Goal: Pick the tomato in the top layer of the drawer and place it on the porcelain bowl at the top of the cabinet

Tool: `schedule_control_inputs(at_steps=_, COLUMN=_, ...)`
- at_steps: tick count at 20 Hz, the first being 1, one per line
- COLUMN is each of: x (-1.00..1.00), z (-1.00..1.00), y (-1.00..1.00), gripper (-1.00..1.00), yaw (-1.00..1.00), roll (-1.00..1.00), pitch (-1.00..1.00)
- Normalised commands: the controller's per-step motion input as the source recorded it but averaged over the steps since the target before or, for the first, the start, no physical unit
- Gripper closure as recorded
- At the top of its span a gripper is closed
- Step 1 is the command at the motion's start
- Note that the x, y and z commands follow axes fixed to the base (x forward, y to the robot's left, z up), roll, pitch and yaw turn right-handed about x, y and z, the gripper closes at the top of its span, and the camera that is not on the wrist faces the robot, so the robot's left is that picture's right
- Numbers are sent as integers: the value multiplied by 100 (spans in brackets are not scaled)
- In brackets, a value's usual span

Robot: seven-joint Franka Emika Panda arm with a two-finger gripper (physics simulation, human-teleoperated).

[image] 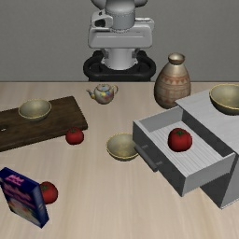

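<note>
Tomato [180, 140] lies in the open top drawer [202, 164], not yet picked. Bowl [227, 98] on the cabinet [200, 109] waits. End effector [119, 13] hangs well away; its opening I cannot tell.

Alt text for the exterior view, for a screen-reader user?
An open cabinet drawer holds a red tomato; a porcelain bowl sits on the cabinet top. Across the wooden table: a teapot, brown vase, loose bowl, dark board carrying another bowl, blue box, a board-side tomato and a box-side tomato.
</note>
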Motion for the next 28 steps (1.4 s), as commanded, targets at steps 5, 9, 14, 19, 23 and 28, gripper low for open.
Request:
schedule_control_inputs(at_steps=5, x=0, z=100, y=0, gripper=-100, yaw=0, roll=0, pitch=0)
schedule_control_inputs(at_steps=9, x=50, z=50, y=0, gripper=-100, yaw=0, roll=0, pitch=0)
schedule_control_inputs(at_steps=14, x=100, z=0, y=0, gripper=-100, yaw=0, roll=0, pitch=0)
schedule_control_inputs(at_steps=19, x=100, z=0, y=0, gripper=-100, yaw=0, roll=0, pitch=0)
schedule_control_inputs(at_steps=23, x=100, z=0, y=0, gripper=-100, yaw=0, roll=0, pitch=0)
schedule_control_inputs(at_steps=28, x=100, z=0, y=0, gripper=-100, yaw=0, roll=0, pitch=0)
